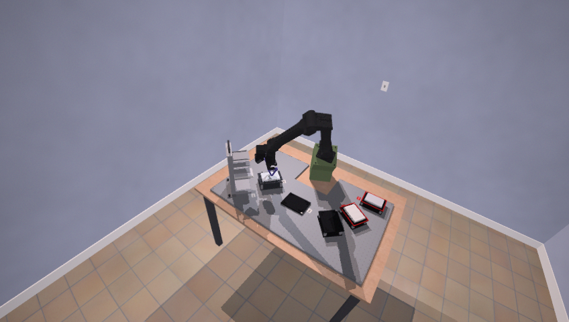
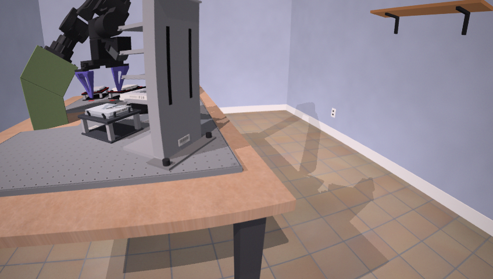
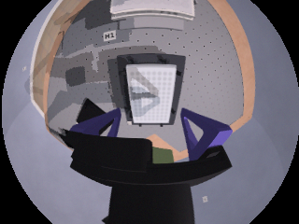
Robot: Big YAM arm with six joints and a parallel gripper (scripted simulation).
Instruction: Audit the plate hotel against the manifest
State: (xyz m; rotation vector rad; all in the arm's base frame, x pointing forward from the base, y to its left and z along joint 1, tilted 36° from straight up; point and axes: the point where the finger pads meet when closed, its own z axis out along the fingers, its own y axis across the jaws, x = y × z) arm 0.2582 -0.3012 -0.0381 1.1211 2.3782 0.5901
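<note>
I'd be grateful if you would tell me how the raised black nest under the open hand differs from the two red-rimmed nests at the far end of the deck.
The raised black nest stands on legs beside the grey plate hotel; the two red-rimmed nests stand on legs too. Its rim is black, theirs red. The open hand hovers above it only. Each carries a white plate.

A small white deck label [image 3: 110, 36] on the grey surface [image 3: 206, 44], near the plate hotel, appears to read "H1", though blurred. The long white plate [image 2: 135, 97] low in the hotel carries dark marks on its side, too small to read. A barcode sticker [image 2: 183, 140] sits on the hotel's grey rear panel [image 2: 157, 86]; its digits cannot be made out.
</note>
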